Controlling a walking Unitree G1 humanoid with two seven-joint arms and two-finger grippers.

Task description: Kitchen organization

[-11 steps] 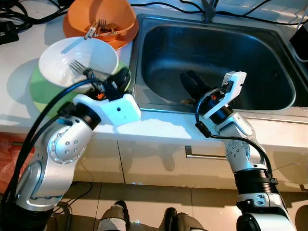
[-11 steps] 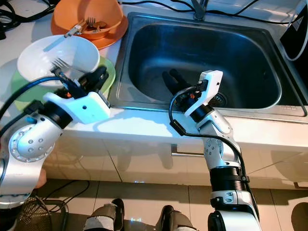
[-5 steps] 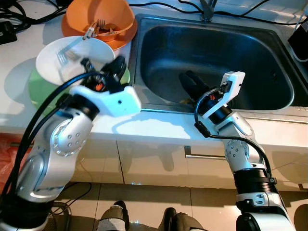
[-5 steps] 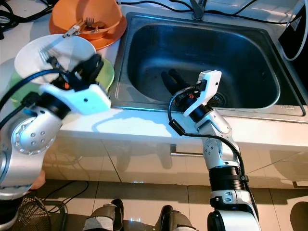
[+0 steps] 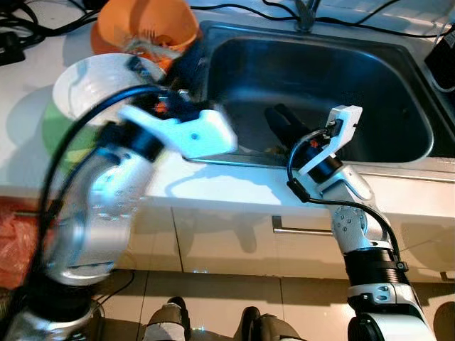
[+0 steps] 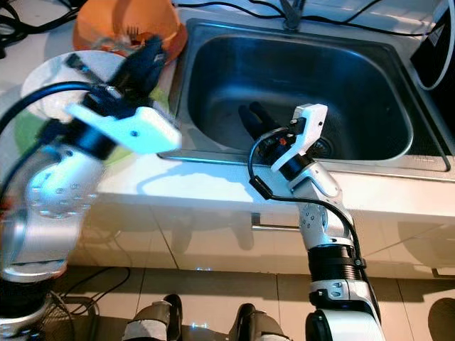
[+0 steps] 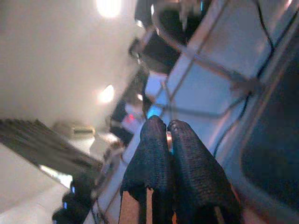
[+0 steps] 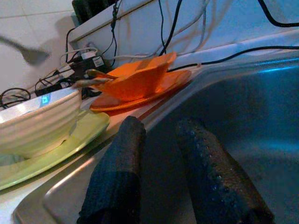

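Beside the sink (image 5: 398, 85), on the surface: white bowl (image 5: 89, 85), likely rigid, slippery, breakable, best gripped at rim; left gripper (image 7: 174, 140) closed on a piece of cutlery, right gripper (image 8: 161, 140) parted.

White bowl (image 8: 35, 123): ribbed outside, upright, sits on the green plate, left of the sink on the tabletop.
Green plate (image 8: 56, 149): flat, pale green, under the white bowl, its rim near the sink's edge.
Orange bowl (image 8: 135, 77): tilted, rests on the orange plate, behind the white bowl.
Orange plate (image 8: 154, 88): flat, by the sink's back left corner.
Cutlery (image 8: 91, 77): handle juts over the orange bowl's rim; kind unclear.
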